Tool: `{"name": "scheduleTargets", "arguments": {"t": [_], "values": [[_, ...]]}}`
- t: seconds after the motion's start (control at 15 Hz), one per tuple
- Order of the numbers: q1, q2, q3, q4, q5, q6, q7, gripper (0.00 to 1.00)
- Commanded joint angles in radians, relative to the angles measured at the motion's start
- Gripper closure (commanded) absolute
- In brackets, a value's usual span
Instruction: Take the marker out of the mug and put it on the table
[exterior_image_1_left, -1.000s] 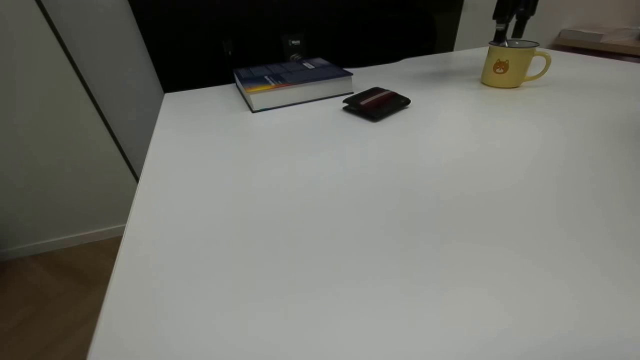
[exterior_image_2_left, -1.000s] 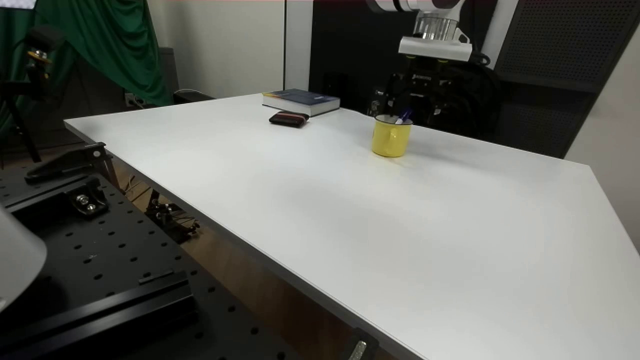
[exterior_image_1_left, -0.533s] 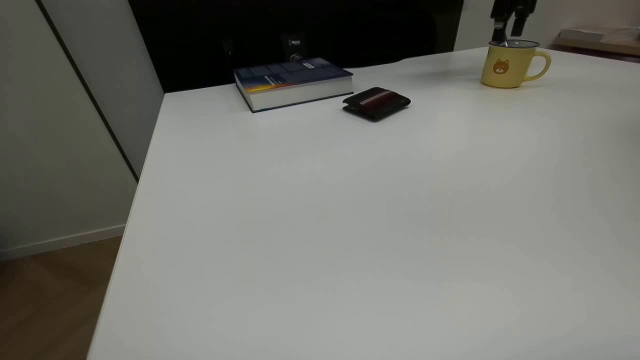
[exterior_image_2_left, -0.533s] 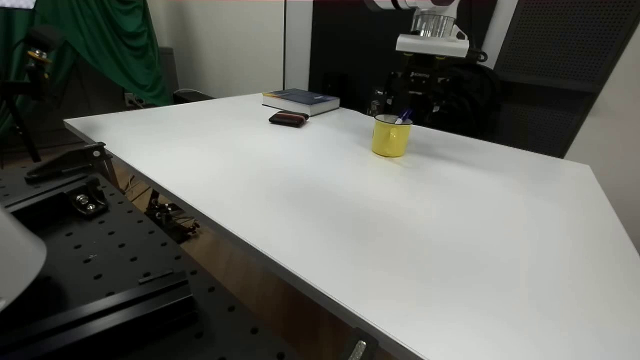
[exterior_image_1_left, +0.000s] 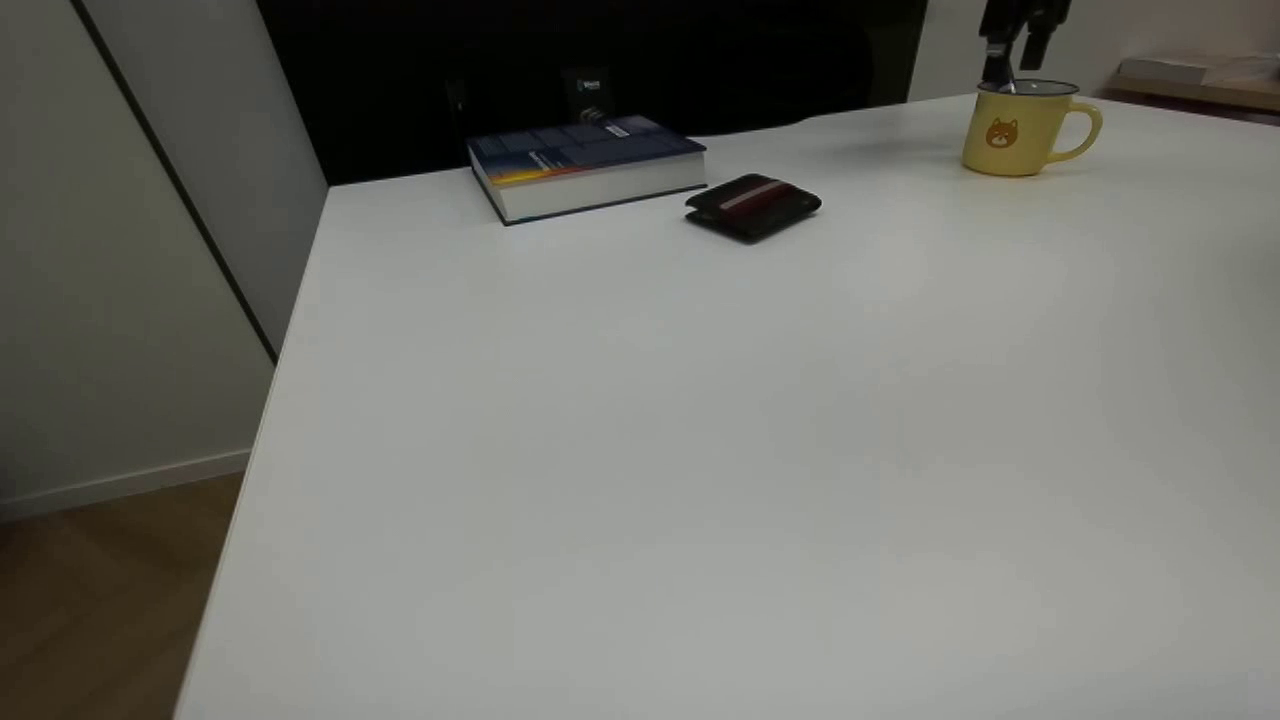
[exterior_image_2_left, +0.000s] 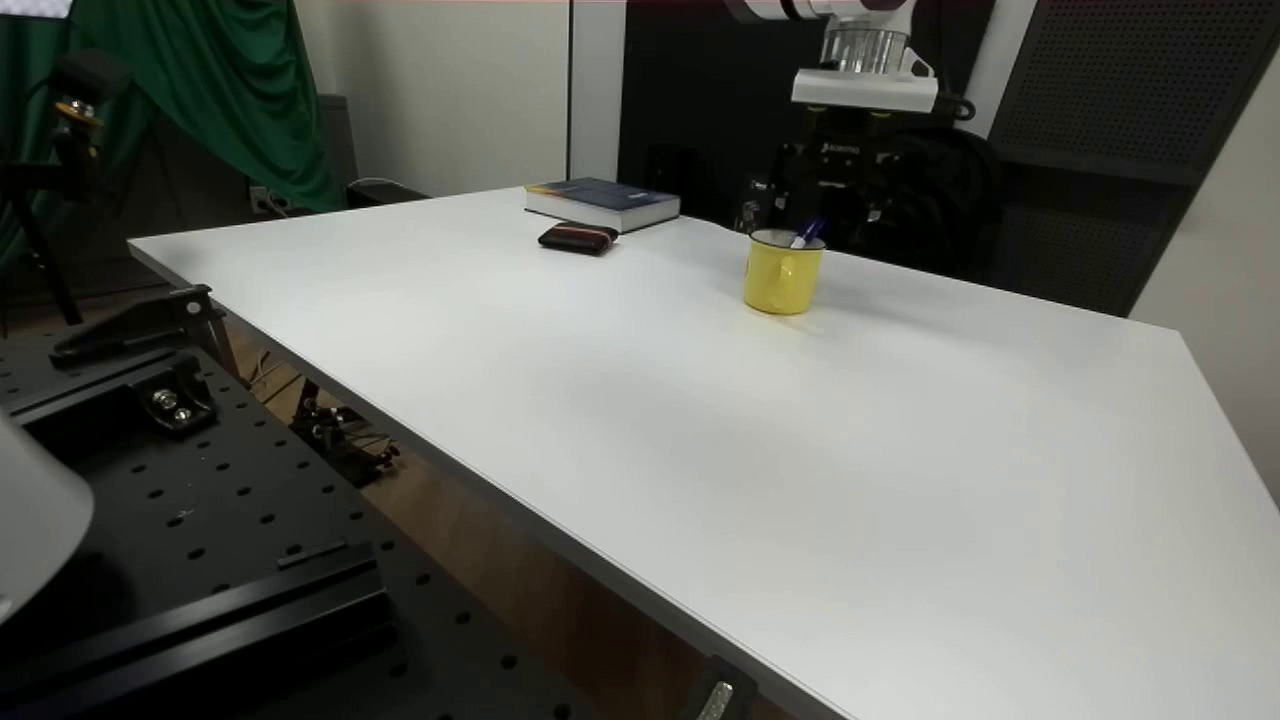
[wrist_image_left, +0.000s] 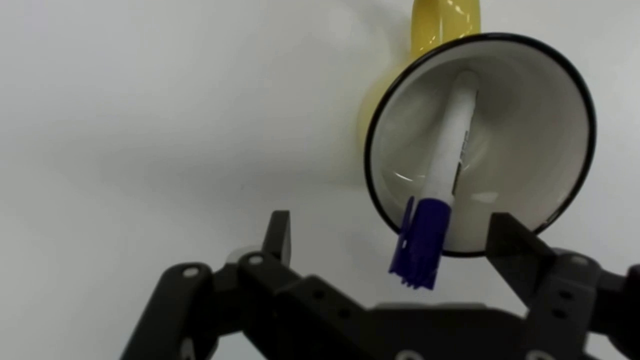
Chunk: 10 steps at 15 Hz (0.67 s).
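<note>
Left to right in an exterior view, my surface (exterior_image_1_left: 640, 430) carries a blue book (exterior_image_1_left: 590, 165), a striped wallet (exterior_image_1_left: 752, 208) and the yellow mug (exterior_image_1_left: 1030, 135), the blue-capped marker (wrist_image_left: 446, 150) leaning inside. My tool (wrist_image_left: 391, 235), fingers (wrist_image_left: 276, 235) spread wide either side of the cap (wrist_image_left: 425, 235), holds nothing.

Black wallet (exterior_image_1_left: 753, 208) beside blue book (exterior_image_1_left: 590, 165)
</note>
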Motion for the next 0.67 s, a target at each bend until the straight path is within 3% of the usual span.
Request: {"name": "scheduleTargets", "arguments": {"t": [0.0, 0.33, 0.4, 0.47, 0.6], "values": [[0.017, -0.011, -0.013, 0.004, -0.024, -0.001, 0.041, 0.0], [0.023, -0.013, -0.014, 0.002, -0.027, -0.001, 0.049, 0.0], [0.024, -0.014, -0.014, 0.002, -0.029, -0.002, 0.049, 0.25], [0.025, -0.014, -0.015, 0.002, -0.031, -0.002, 0.051, 0.26], [0.026, -0.013, -0.016, 0.002, -0.035, -0.002, 0.052, 0.4]]}}
